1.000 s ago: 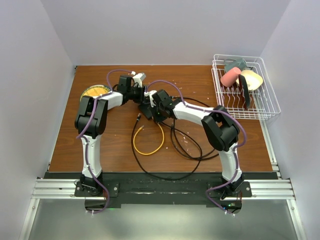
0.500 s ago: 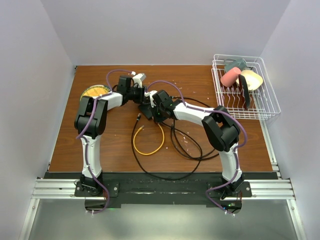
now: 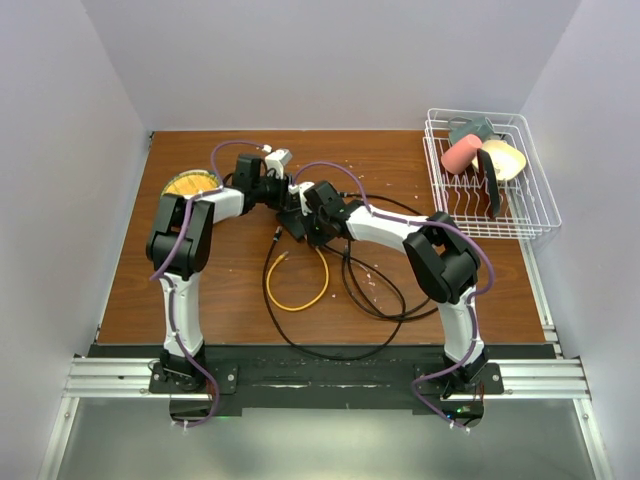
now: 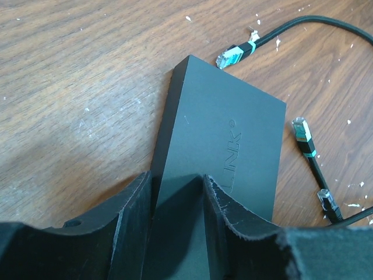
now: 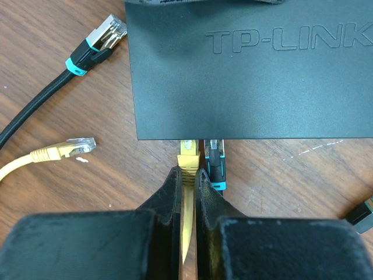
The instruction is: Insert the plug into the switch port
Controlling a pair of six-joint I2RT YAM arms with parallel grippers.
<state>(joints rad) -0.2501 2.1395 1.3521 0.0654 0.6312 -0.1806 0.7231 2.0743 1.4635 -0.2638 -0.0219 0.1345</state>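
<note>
Clamping the yellow plug (image 5: 187,158) in the right end effector (image 5: 187,175), I see its tip at the edge of the switch (image 5: 245,87), beside a black plug (image 5: 215,166). The left end effector (image 4: 176,182) grips the switch on the tabletop (image 4: 76,87).

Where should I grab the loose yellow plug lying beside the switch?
Grip the yellow boot just behind its clear tip, from above, pinching across its sides: it lies flat on the table, cable trailing away behind.
</note>
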